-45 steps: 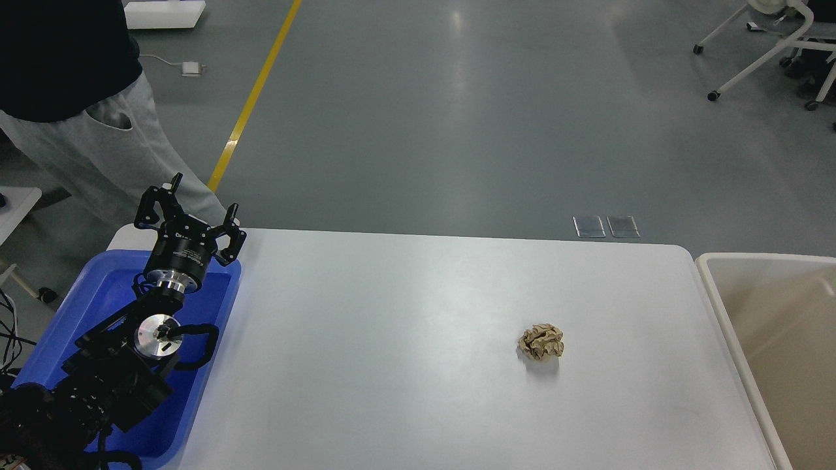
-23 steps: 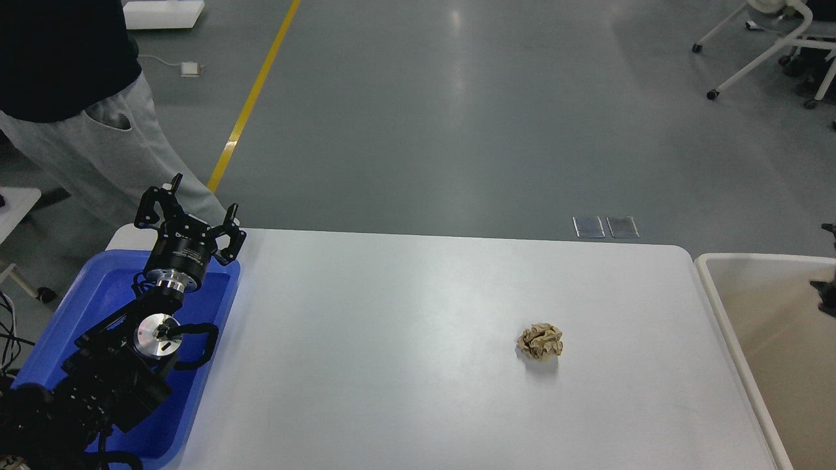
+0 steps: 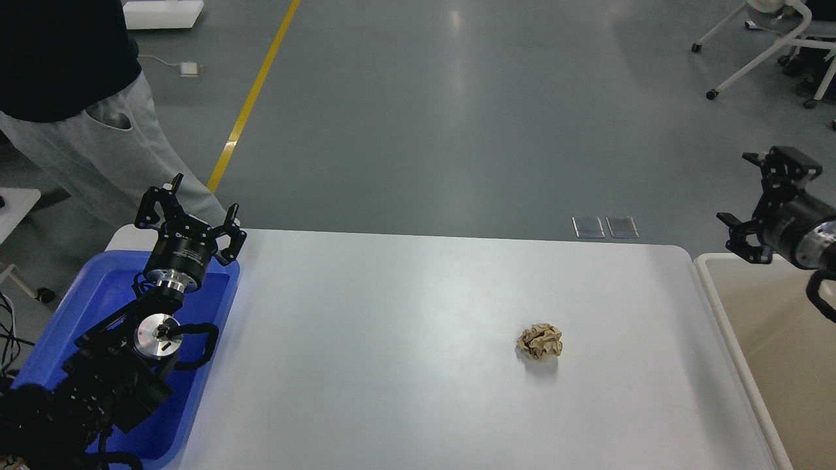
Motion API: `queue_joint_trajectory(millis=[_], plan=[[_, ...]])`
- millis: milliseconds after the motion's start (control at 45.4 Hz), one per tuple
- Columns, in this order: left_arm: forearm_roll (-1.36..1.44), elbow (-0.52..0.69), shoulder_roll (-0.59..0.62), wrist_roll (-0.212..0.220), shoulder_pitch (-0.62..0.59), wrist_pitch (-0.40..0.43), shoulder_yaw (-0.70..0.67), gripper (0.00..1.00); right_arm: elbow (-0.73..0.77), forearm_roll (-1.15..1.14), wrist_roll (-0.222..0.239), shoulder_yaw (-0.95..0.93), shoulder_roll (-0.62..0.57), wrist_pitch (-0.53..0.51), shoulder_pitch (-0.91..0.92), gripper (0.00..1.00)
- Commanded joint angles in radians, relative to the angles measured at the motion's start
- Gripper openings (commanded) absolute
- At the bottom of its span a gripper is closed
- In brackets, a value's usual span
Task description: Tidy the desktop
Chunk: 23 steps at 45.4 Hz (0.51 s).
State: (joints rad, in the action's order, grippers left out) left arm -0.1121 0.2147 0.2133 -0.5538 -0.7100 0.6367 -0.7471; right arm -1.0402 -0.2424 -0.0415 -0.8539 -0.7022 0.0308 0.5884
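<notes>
The white desktop [image 3: 405,365] fills the middle of the head view. A crumpled brown paper ball [image 3: 540,342] lies on it, right of centre. My left gripper [image 3: 191,203] is open and empty, held above the far end of the blue tray [image 3: 98,294] at the left. My right gripper [image 3: 751,190] is open and empty, raised at the right edge of the view above the far end of the beige bin [image 3: 725,307]. It is well apart from the paper ball.
A person [image 3: 72,98] in grey trousers stands at the back left, close to the desktop's corner. A yellow floor line [image 3: 255,91] runs behind. Wheeled chairs [image 3: 777,46] stand at the far right. Two small plates [image 3: 605,226] lie on the floor.
My right arm has come up into view at the right edge, rising above the beige bin. The left arm and the paper ball have not moved.
</notes>
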Motion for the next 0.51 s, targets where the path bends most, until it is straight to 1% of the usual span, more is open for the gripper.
queue_joint_trajectory(millis=[0, 66, 198, 374, 418, 484], plan=[[0.000, 0.000, 0.000, 0.000, 0.001, 0.000, 0.000, 1.00, -0.073, -0.104, -0.097, -0.177, 0.165, 0.034, -0.136, 1.00], [0.000, 0.000, 0.000, 0.000, 0.001, 0.000, 0.000, 1.00, -0.061, -0.136, -0.129, -0.195, 0.207, 0.032, -0.145, 1.00], [0.000, 0.000, 0.000, 0.000, 0.001, 0.000, 0.000, 1.00, 0.003, -0.158, -0.228, -0.217, 0.280, 0.034, -0.156, 1.00], [0.000, 0.000, 0.000, 0.000, 0.001, 0.000, 0.000, 1.00, 0.063, -0.156, -0.368, -0.206, 0.299, 0.070, -0.168, 1.00], [0.000, 0.000, 0.000, 0.000, 0.001, 0.000, 0.000, 1.00, 0.066, -0.155, -0.377, -0.195, 0.297, 0.066, -0.170, 1.00], [0.000, 0.000, 0.000, 0.000, 0.001, 0.000, 0.000, 1.00, 0.063, -0.155, -0.377, -0.174, 0.300, 0.066, -0.174, 1.00]])
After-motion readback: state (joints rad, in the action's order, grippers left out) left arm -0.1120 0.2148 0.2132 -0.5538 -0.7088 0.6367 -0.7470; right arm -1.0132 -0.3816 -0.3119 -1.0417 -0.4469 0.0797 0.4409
